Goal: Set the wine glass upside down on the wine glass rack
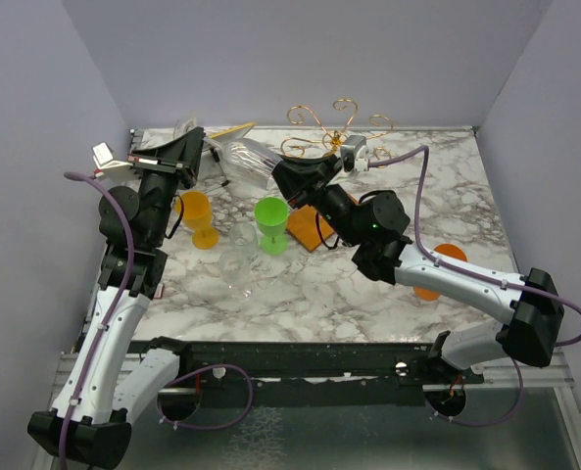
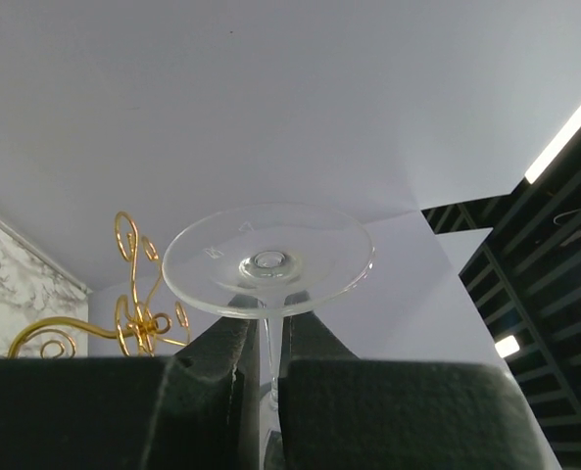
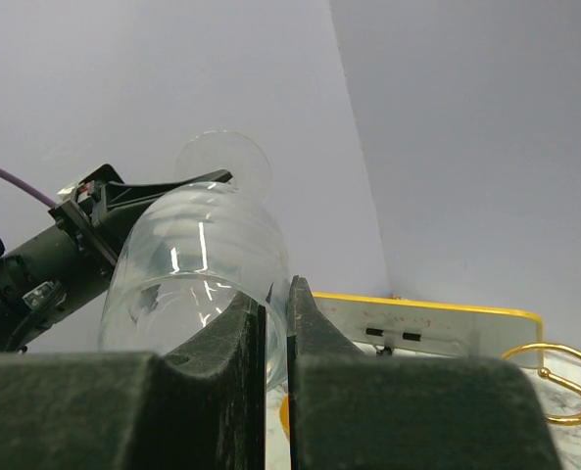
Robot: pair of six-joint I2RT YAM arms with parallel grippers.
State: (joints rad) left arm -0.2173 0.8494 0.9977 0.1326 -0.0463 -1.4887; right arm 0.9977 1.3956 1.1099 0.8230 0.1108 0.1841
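Nearest the arm bases, an orange goblet stands on the marble table (image 1: 300, 294), partly under the right arm. A faint clear shape left of centre may be another glass, but it is too dim to tell. Beyond stand another orange goblet (image 1: 200, 217) and a green goblet (image 1: 270, 224), just beside the orange-brown base (image 1: 308, 230) of the wine glass rack (image 1: 335, 121). Farther back, the wine glass (image 1: 246, 155) hangs on its side in the air between both claws, left of the rack's gold curls and not on them. The left gripper (image 2: 261, 338) is pinched narrow around its stem below the foot. The right gripper (image 3: 278, 294) is nearly closed on the bowl's wall. A yellow-edged board (image 1: 233, 128) sits at the far edge.
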